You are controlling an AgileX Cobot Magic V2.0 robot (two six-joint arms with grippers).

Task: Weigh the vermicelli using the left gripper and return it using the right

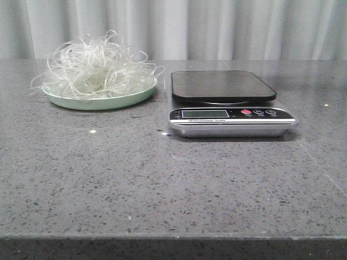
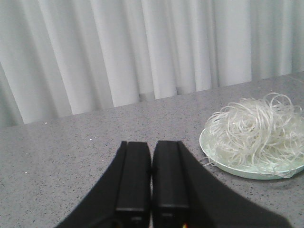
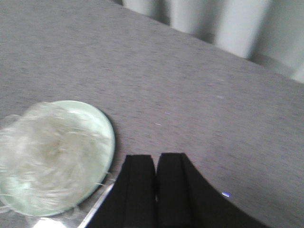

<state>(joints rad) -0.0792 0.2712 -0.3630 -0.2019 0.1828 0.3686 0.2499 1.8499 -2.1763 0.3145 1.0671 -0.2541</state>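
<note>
The vermicelli (image 1: 97, 67) is a fluffy whitish tangle heaped on a pale green plate (image 1: 108, 101) at the back left of the table. It also shows in the left wrist view (image 2: 259, 130) and, blurred, in the right wrist view (image 3: 42, 156). A kitchen scale (image 1: 227, 103) with a bare dark platform stands right of the plate. My left gripper (image 2: 152, 145) is shut and empty, low over the table, apart from the plate. My right gripper (image 3: 156, 159) is shut and empty, above the table beside the plate. Neither gripper shows in the front view.
The grey speckled table (image 1: 162, 179) runs to a front edge near the camera. A white curtain (image 1: 217, 27) hangs behind the table. A silver corner of the scale (image 3: 92, 209) shows beside my right fingers.
</note>
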